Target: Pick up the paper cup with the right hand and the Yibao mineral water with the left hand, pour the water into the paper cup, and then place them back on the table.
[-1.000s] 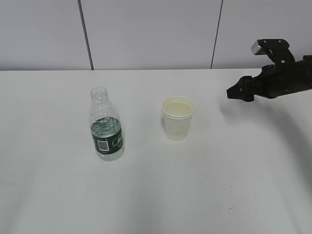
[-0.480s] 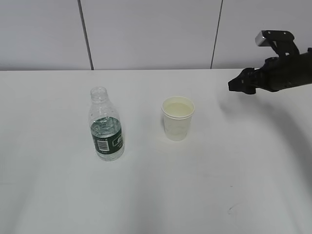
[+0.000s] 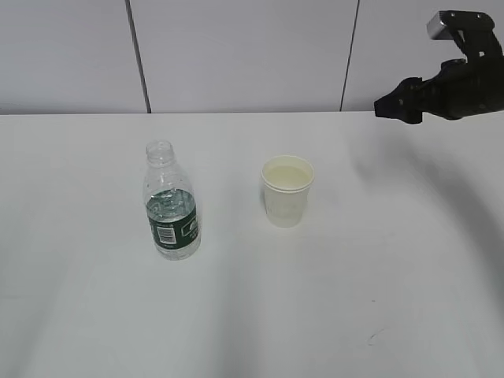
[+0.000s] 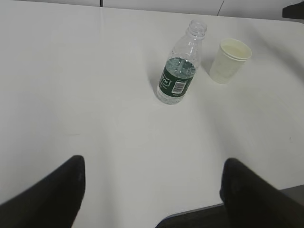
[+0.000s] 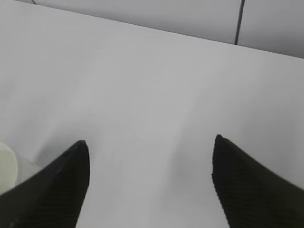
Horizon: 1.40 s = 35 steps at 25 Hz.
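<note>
The paper cup stands upright on the surface, down-left of the raised, spread-fingered, empty right hand, nearer it than the left hand, also open.

A wide white bench fills most of the exterior view. Behind it, a pale grey panelled wall is seen, divided by two dark vertical seams. Soft, even lighting is noted, with faint shadows cast across the bench surface. A small dark mark is visible near the front right.
</note>
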Tool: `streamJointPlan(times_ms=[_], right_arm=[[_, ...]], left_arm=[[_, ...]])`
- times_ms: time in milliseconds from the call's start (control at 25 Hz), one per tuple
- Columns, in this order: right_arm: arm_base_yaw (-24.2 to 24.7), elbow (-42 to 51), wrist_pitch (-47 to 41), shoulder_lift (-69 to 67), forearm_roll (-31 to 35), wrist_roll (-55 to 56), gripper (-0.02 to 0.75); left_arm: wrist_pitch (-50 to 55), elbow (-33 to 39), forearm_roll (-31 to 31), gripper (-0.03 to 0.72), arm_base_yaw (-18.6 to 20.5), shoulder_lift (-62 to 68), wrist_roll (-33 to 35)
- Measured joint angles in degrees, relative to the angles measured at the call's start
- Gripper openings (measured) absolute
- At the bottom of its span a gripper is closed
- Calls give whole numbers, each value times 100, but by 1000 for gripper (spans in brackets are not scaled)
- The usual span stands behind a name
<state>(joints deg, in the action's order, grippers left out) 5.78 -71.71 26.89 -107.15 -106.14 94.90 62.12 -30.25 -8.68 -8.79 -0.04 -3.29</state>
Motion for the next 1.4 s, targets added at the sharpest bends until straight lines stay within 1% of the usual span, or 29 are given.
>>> streamJointPlan(times_ms=[200,280,320,400,520,560,640,720,760,960,1040,1120,1320,1400], right_arm=[[48,93,400,212,-12,92,594],[60,288,327,350,43,-58,594],[60,416,250,419,227,-307,594],[60,787,-25,638,963,-1151,594],[28,1535,-675,1033,2678,-2784,594],[3,1807,-979,1195,3381,-3292,594],[-83,2295,-1713,1544,4813,-4748,594],[-189,2668,-2333,1896,6081,-6011,594],[-223,2840,-2568,2092,6537,-6574,594],[-385,3384,-3286,3071,8678,-8613,594],[-424,3458,-3845,3489,9291,-9419,594],[-435,3510,-4348,3972,9728,-9864,594],[-435,3805,-5226,5239,10492,-10562,592],[-435,3991,-5643,5855,10693,-10763,592]], left_arm=[[0,0,0,529,0,0,0],[0,0,0,520,0,0,0],[0,0,0,516,0,0,0],[0,0,0,509,0,0,0],[0,0,0,503,0,0,0],[0,0,0,502,0,0,0],[0,0,0,502,0,0,0],[0,0,0,502,0,0,0],[0,0,0,502,0,0,0],[-5,0,0,502,0,0,0],[-5,0,-5,502,0,0,0],[-5,0,-2,497,0,0,0],[-5,0,-2,481,0,0,0],[-5,0,-2,481,0,0,0]])
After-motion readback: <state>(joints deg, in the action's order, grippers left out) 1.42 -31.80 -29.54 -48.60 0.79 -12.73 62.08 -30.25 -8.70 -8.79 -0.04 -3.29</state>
